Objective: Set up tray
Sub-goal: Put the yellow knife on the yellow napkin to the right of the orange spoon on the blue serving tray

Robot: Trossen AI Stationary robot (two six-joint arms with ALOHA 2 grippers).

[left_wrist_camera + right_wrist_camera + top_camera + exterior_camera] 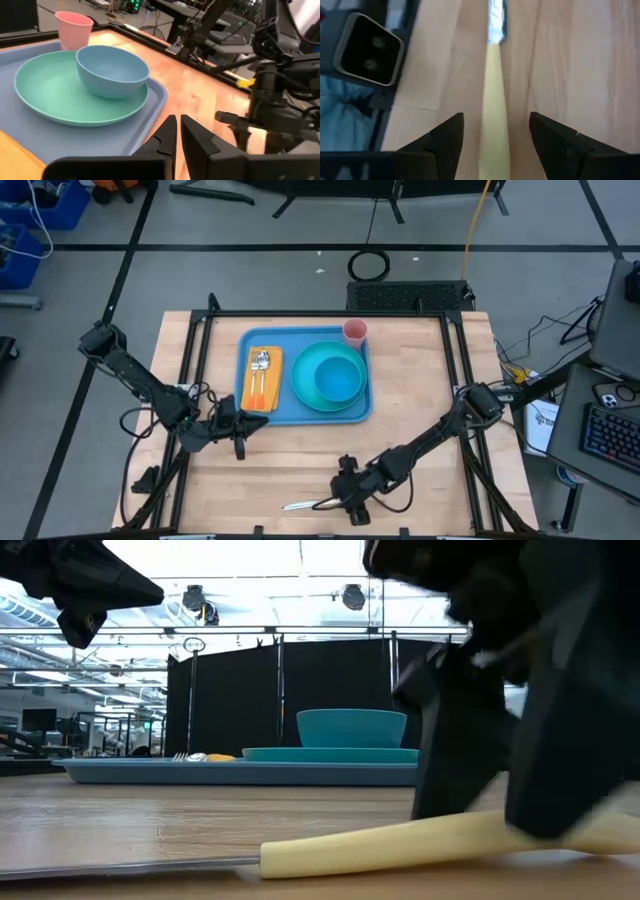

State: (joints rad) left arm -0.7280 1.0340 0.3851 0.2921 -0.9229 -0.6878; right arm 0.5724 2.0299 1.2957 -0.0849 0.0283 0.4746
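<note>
The light-blue tray lies flat at the far middle of the table. It holds a teal plate with a blue bowl, a pink cup, and a yellow napkin with a spoon and a fork on it. A knife with a cream handle lies flat by the table's near edge. My right gripper is open and low over the knife, one finger on each side of the handle without touching it. My left gripper is shut and empty, just off the tray's near left corner.
A black frame runs along the table's sides. Bare wood lies between the tray's near rim and the knife. My right arm slants in from the table's right side. A keyboard and gear stand beyond the right edge.
</note>
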